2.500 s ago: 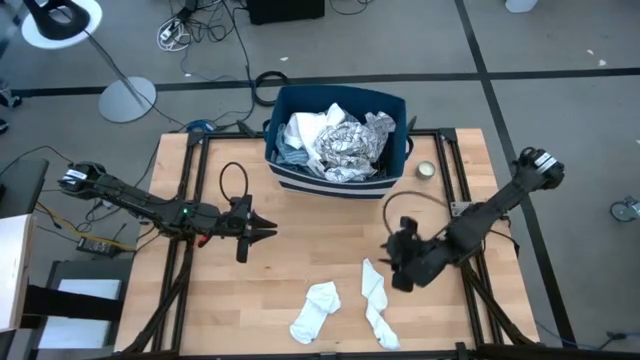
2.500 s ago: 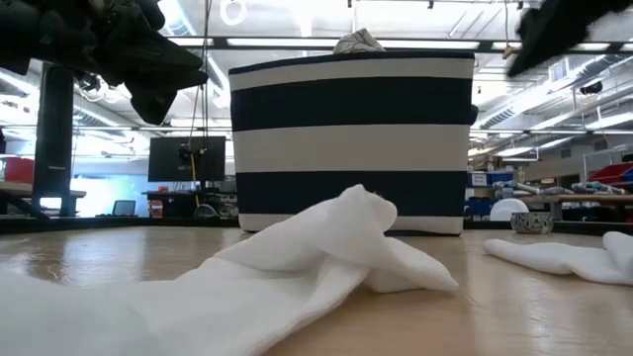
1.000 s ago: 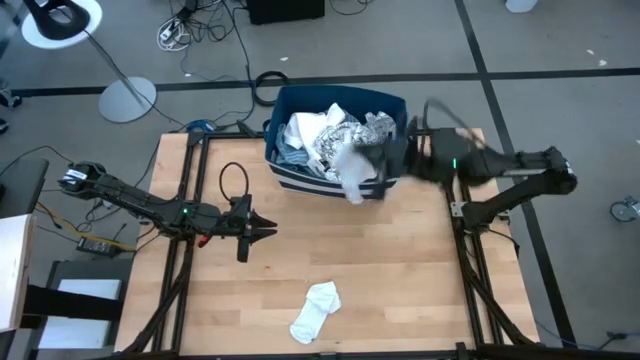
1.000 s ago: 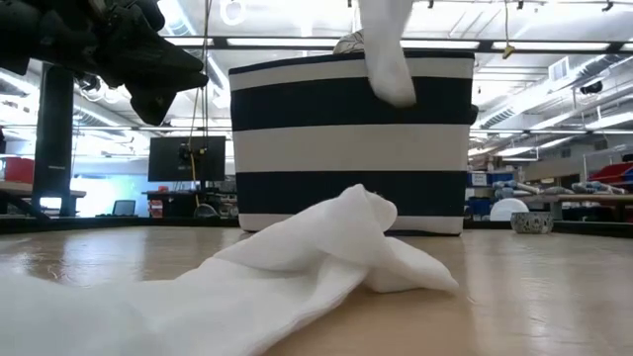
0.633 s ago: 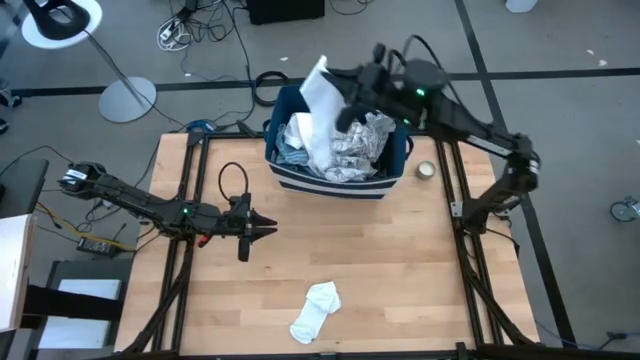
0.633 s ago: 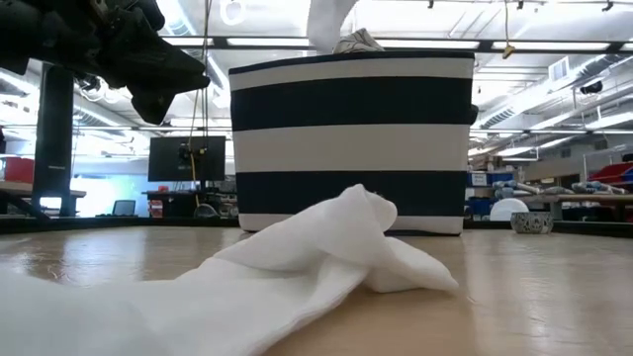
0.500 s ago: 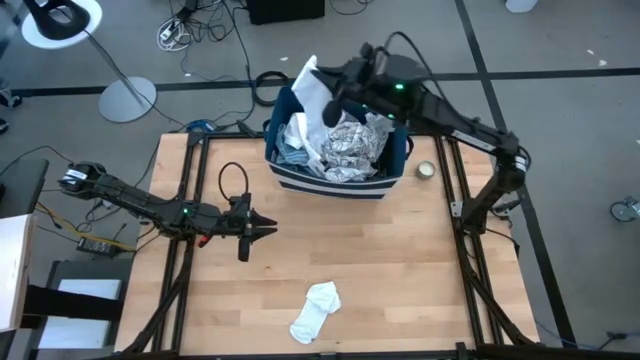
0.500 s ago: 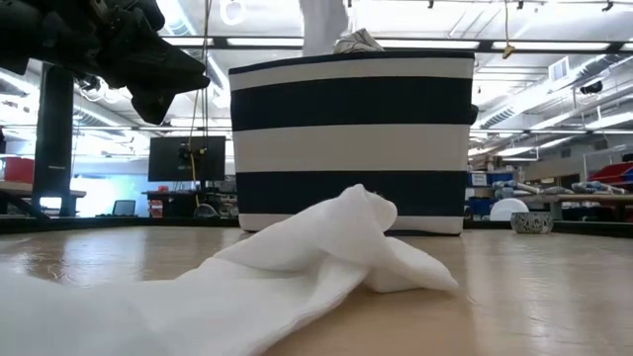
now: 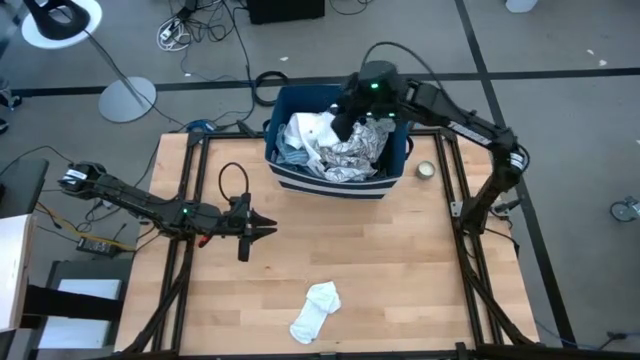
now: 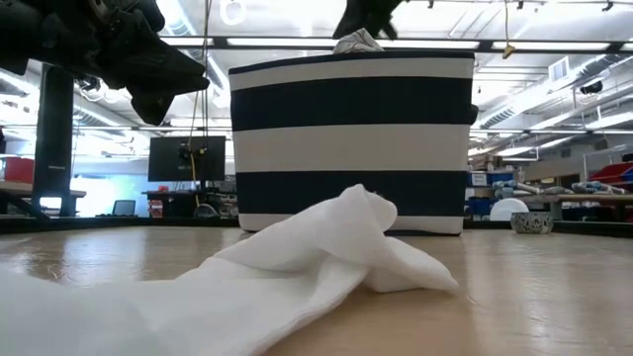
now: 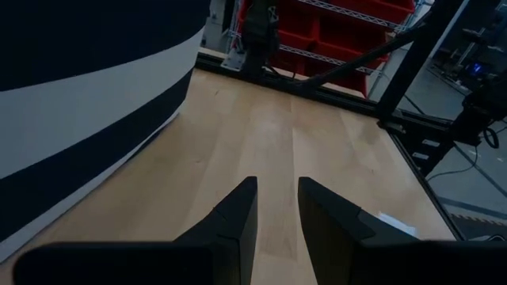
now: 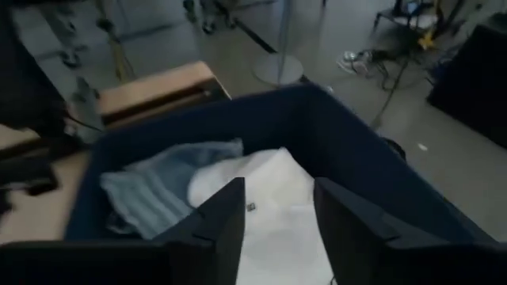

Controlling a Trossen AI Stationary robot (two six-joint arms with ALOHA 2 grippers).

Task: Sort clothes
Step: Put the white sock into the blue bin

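Right gripper (image 12: 277, 214), fingers spread and empty, hovers over the bin (image 9: 392, 165) of clothes (image 9: 335, 140) | left gripper (image 9: 262, 229) idles, nearly closed | next: fetch white sock (image 9: 315, 310) lying well away.

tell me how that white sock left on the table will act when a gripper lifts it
The white sock lies crumpled and folded over itself on the table, so it will probably droop limply from a pinch. It looks thin and soft, likely light. It seems unlikely to roll or slide far.
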